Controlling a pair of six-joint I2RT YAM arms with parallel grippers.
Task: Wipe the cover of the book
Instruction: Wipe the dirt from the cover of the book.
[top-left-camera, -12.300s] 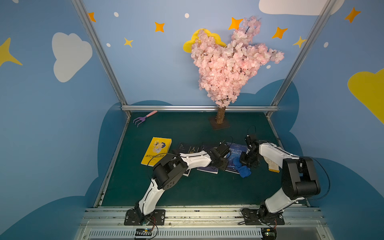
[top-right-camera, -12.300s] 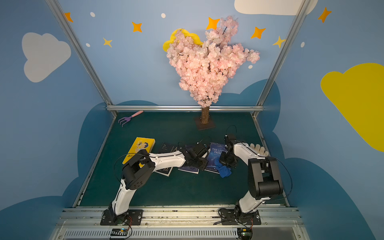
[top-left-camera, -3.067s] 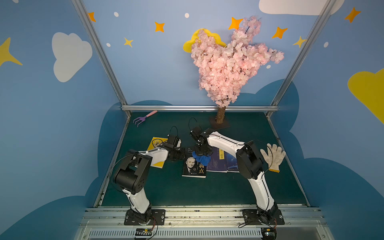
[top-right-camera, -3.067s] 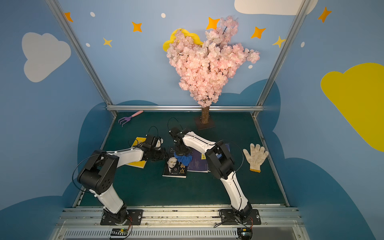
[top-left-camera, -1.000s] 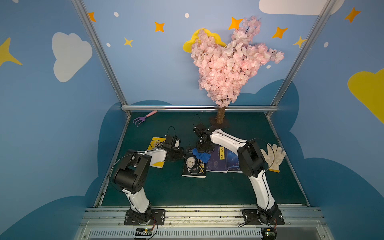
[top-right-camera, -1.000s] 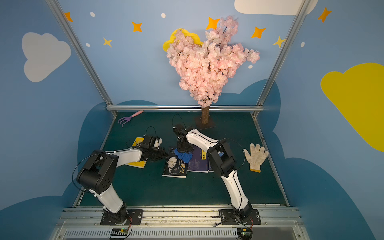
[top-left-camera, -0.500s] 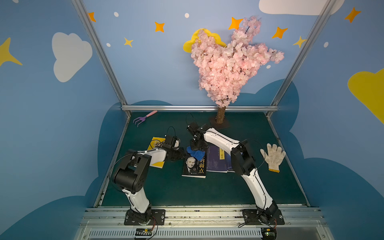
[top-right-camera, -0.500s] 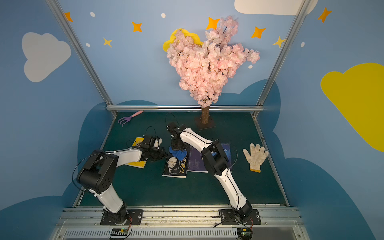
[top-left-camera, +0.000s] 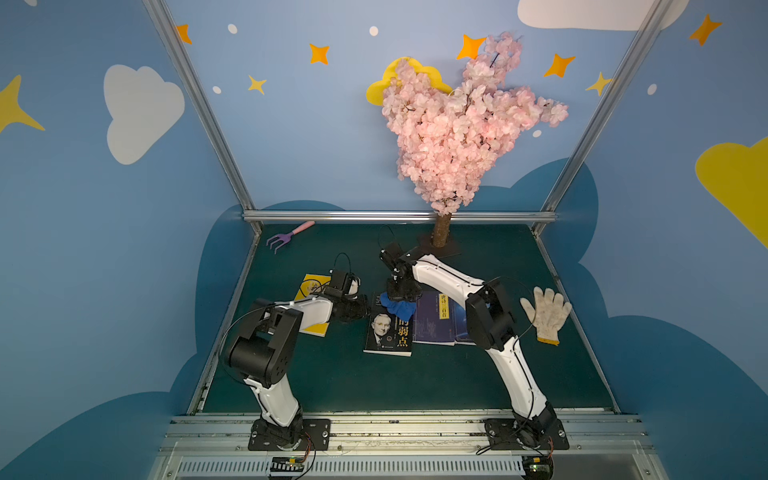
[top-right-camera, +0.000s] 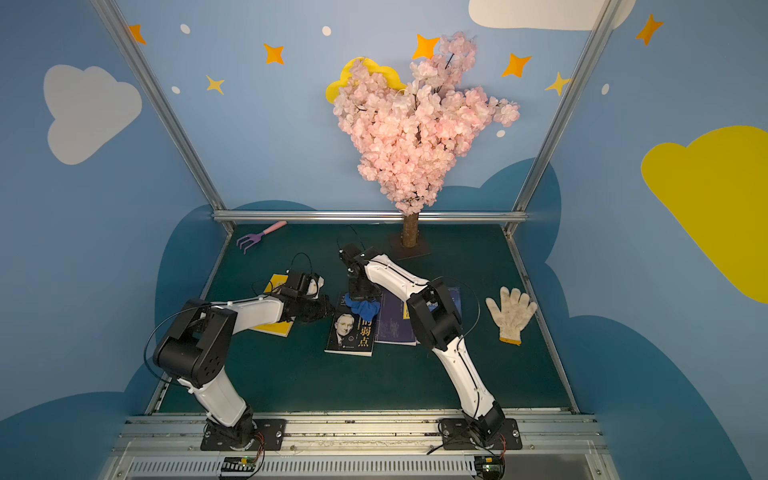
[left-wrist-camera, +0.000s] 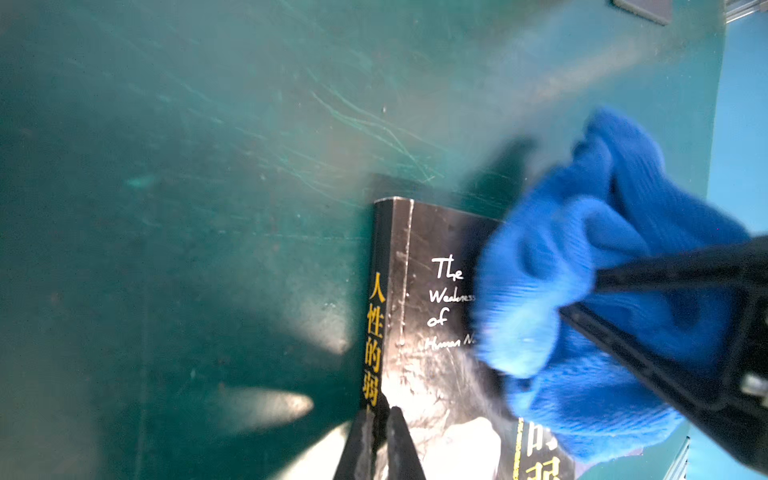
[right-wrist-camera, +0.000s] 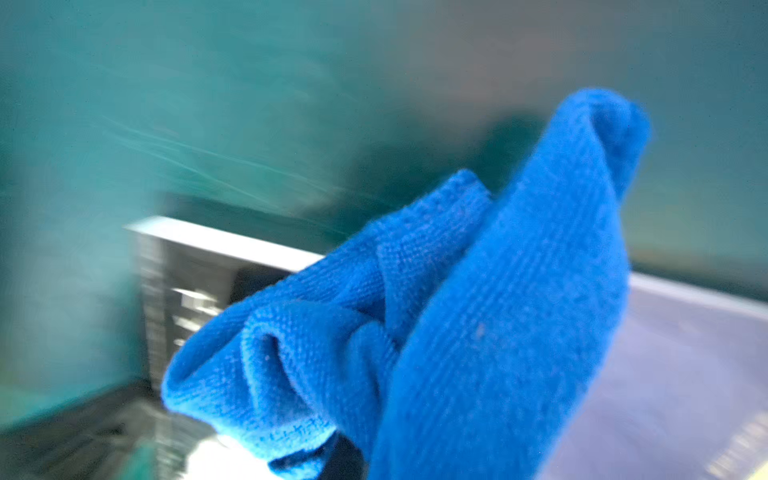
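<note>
Our right tool (top-left-camera: 398, 296) grasps the blue cloth (top-left-camera: 401, 309), pressed on the far end of the black book (top-left-camera: 388, 334) lying flat midway between the desk's (top-left-camera: 332, 374) side edges. Our left tool (left-wrist-camera: 381, 419) is clenched, tips at the book's spine.

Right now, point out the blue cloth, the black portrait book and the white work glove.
blue cloth (top-left-camera: 400, 308): in a top view, on its bunched middle.
black portrait book (top-left-camera: 380, 331): in a top view, on the portrait on its cover.
white work glove (top-left-camera: 545, 313): in a top view, on its palm.
</note>
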